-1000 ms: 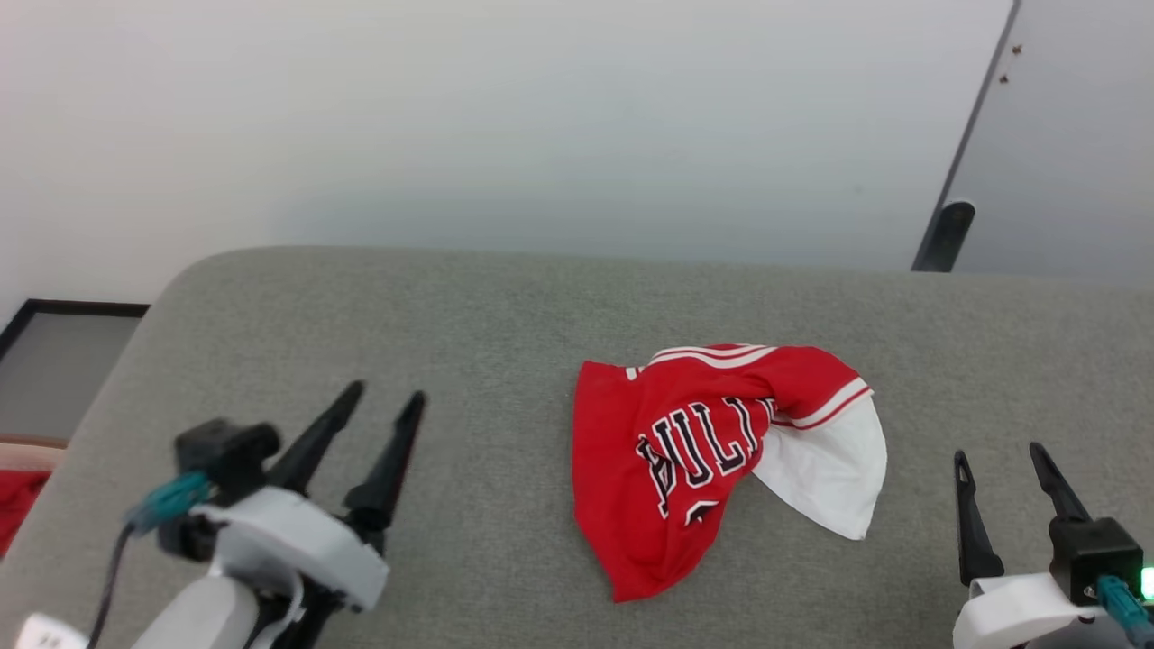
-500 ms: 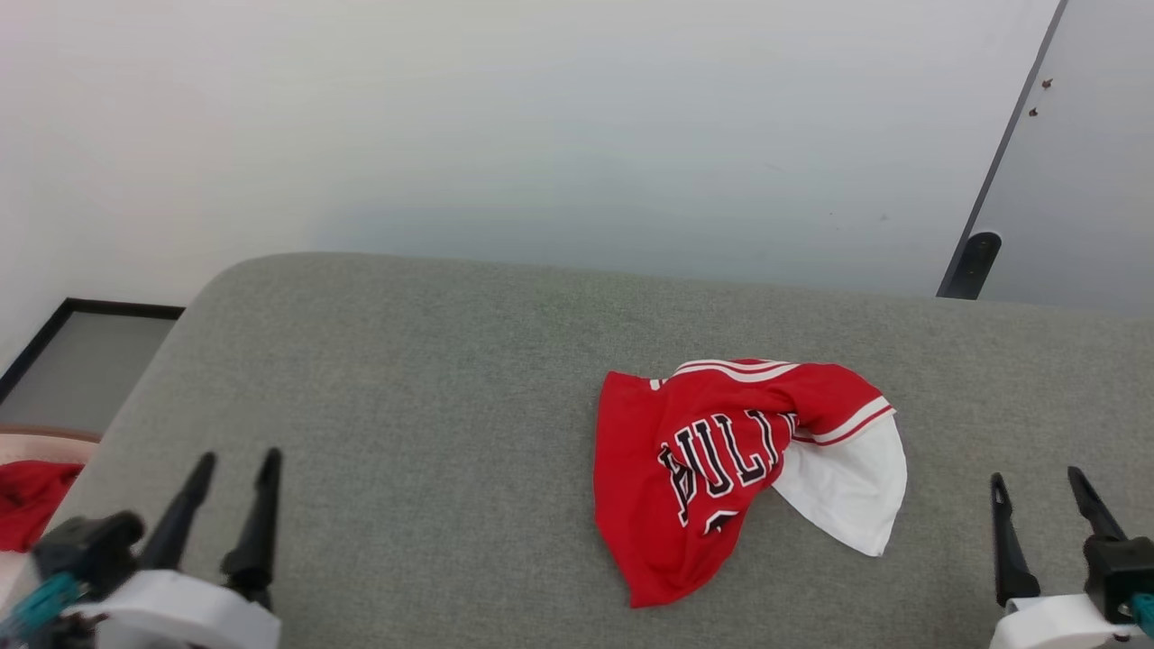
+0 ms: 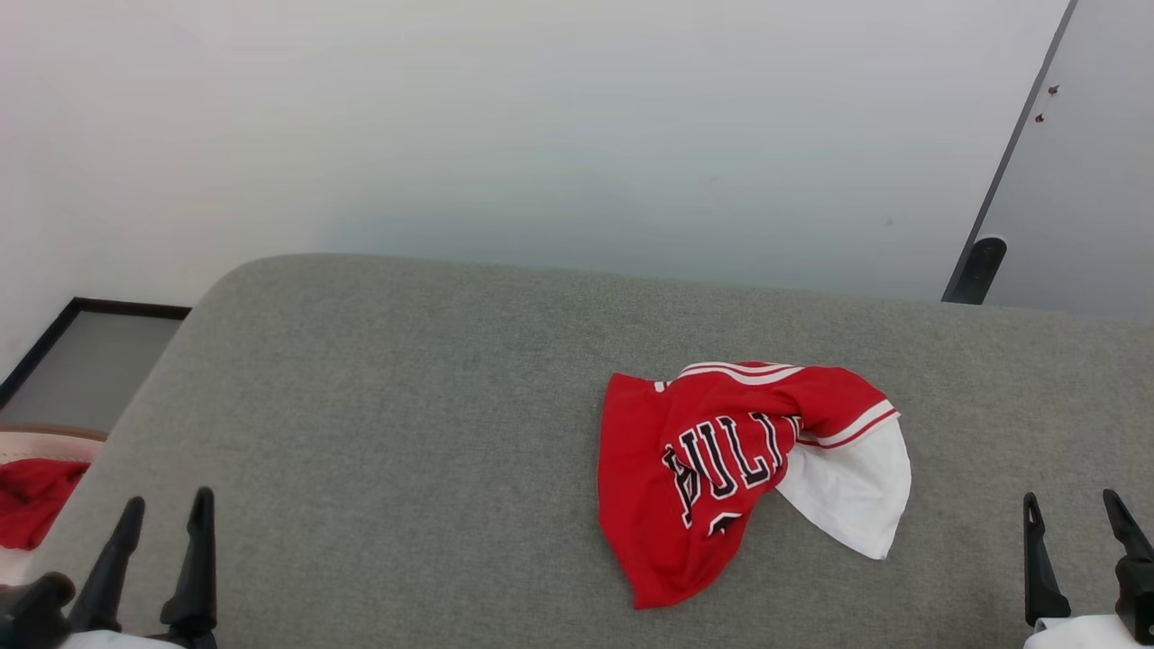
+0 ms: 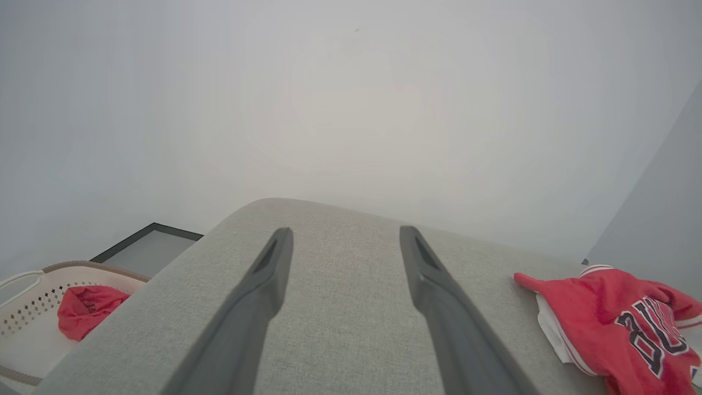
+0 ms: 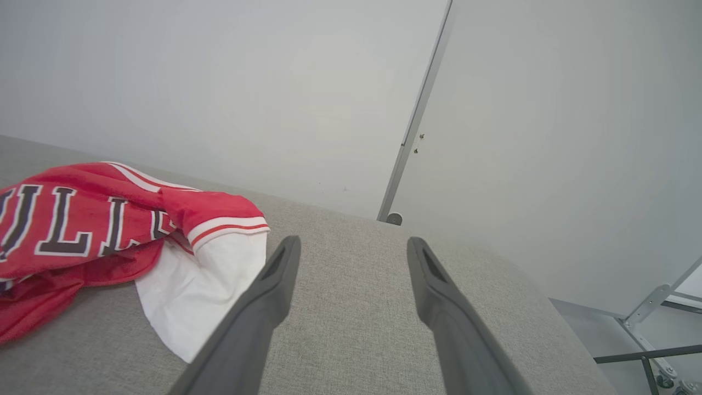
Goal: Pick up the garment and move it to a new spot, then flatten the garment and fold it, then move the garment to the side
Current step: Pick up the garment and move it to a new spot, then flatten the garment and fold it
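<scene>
Laundry basket [image 4: 22, 315]: far left, beside the grey cushioned surface [image 3: 406, 388]; holds a plain red cloth [image 4: 82, 317].
Left gripper [image 3: 170, 498]: fingers spread apart, empty, over the surface's left end.
Garment [image 3: 712, 469]: crumpled heap, right of centre on the surface, white sleeve rightward.
Right gripper [image 3: 1070, 498]: fingers spread apart, empty, clear of the garment.

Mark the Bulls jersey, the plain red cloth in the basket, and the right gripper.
jersey [image 3: 636, 469], head view, red body left of the lettering.
red cloth [image 4: 85, 315], left wrist view, middle of the bunched fabric.
right gripper [image 3: 1069, 500], head view, midway between its open fingertips.
</scene>
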